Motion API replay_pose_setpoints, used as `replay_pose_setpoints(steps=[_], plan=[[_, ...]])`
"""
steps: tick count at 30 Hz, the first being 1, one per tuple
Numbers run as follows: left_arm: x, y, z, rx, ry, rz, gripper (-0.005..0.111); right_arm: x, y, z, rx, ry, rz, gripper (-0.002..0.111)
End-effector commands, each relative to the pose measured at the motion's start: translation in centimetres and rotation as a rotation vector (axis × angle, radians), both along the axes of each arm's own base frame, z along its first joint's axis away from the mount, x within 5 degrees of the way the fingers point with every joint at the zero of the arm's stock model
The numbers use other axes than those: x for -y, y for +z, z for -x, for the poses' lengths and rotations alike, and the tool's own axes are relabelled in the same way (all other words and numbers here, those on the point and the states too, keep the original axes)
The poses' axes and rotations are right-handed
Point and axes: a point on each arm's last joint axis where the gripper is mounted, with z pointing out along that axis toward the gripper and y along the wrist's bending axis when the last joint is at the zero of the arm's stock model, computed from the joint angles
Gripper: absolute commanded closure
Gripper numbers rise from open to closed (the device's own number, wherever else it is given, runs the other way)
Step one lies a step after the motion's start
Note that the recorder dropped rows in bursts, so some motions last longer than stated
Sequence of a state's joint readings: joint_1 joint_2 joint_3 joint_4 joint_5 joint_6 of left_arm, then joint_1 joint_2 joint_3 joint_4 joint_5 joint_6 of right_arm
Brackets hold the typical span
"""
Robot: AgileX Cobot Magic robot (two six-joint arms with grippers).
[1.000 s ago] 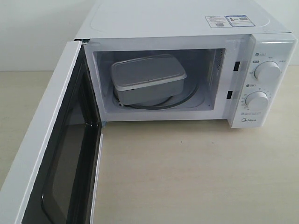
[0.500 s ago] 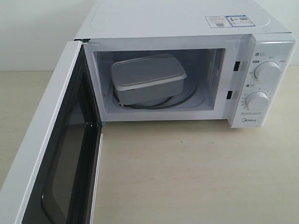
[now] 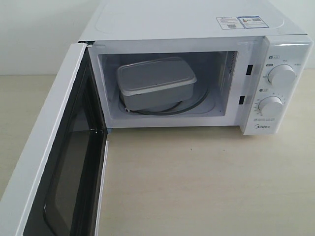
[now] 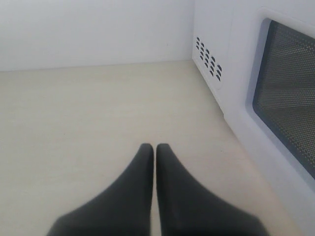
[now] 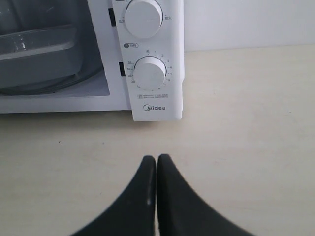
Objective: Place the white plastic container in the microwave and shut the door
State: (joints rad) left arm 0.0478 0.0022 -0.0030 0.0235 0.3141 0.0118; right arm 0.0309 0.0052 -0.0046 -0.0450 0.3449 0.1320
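The white plastic container (image 3: 155, 83) sits inside the microwave (image 3: 197, 29), on the glass turntable, towards the cavity's left side. The door (image 3: 54, 162) stands swung wide open on the left, its dark window facing inward. In the left wrist view my left gripper (image 4: 155, 147) is shut and empty above the table, beside the outer face of the door (image 4: 288, 93). My right gripper (image 5: 156, 158) is shut and empty over the table, a short way in front of the control panel; the container (image 5: 39, 51) shows partly there. Neither gripper shows in the exterior view.
Two round knobs (image 3: 281, 75) (image 3: 270, 105) sit on the panel at the microwave's right. The light wooden table (image 3: 206, 187) stretches in front. A white wall (image 4: 93, 29) stands behind, and vent slots (image 4: 209, 59) mark the microwave's side.
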Motion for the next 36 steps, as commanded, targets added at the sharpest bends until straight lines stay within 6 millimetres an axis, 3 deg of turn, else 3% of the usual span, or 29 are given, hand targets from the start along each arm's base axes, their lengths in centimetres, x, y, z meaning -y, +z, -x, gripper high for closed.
replay_pose_setpoints(steps=[1, 20, 25, 31, 36], plan=[[0.0, -0.1, 0.0, 0.003, 0.000, -0.004, 0.103, 0.0, -0.1, 0.0, 0.003, 0.000, 0.018, 0.108], [0.1, -0.1, 0.0, 0.000, 0.000, 0.027, 0.103, 0.0, -0.1, 0.0, 0.003, 0.000, 0.018, 0.108], [0.4, 4.2, 0.7, 0.109, -0.016, 0.143, 0.103, 0.0, -0.1, 0.0, 0.003, 0.000, 0.018, 0.108], [1.2, 10.0, 3.2, 0.136, -0.076, 0.220, 0.103, 0.0, -0.1, 0.0, 0.003, 0.000, 0.016, 0.108], [1.7, 12.1, 4.5, 0.153, -0.118, 0.263, 0.103, 0.0, -0.1, 0.0, 0.003, 0.001, 0.018, 0.108]])
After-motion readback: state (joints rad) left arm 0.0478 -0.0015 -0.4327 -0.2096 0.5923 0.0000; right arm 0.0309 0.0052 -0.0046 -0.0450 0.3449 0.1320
